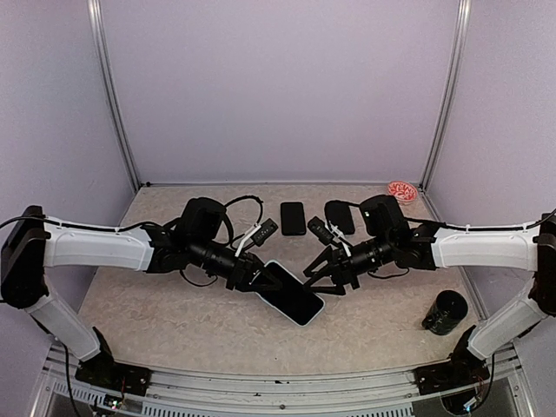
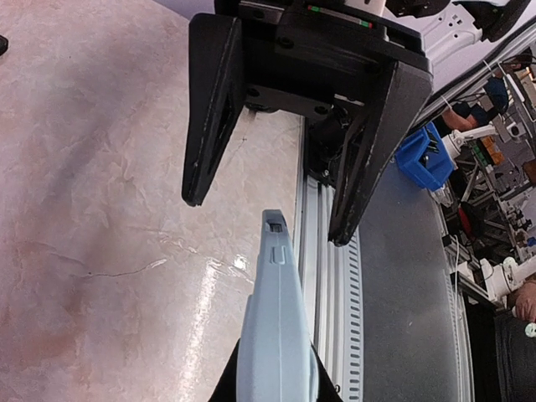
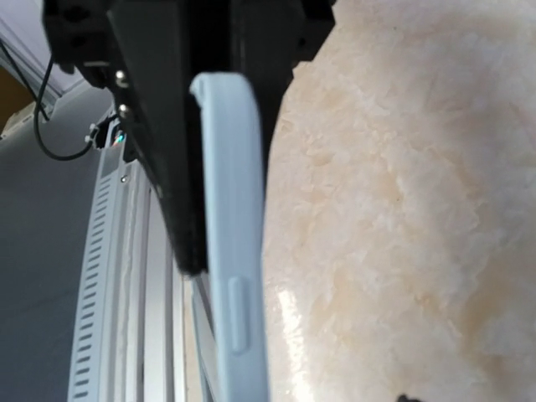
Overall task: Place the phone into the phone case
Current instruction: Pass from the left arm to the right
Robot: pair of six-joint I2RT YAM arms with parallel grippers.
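A light blue phone case [image 1: 291, 294] with a dark face is held tilted well above the table's middle. My left gripper [image 1: 260, 280] is shut on its left end. In the left wrist view the case [image 2: 274, 327] shows edge-on between my left fingers [image 2: 230, 387]. My right gripper [image 1: 324, 279] is open at the case's right end, its fingers [image 2: 209, 117] spread on either side of the tip without touching. The right wrist view shows the case edge [image 3: 236, 251] close up. A black phone [image 1: 293, 218] lies flat on the table further back.
A second dark flat item [image 1: 341, 216] lies beside the phone, partly behind my right arm. A red-patterned round thing [image 1: 401, 190] sits at the back right corner. A black cylinder [image 1: 446, 313] stands at the right front. The table's metal front rail [image 2: 331, 276] is close by.
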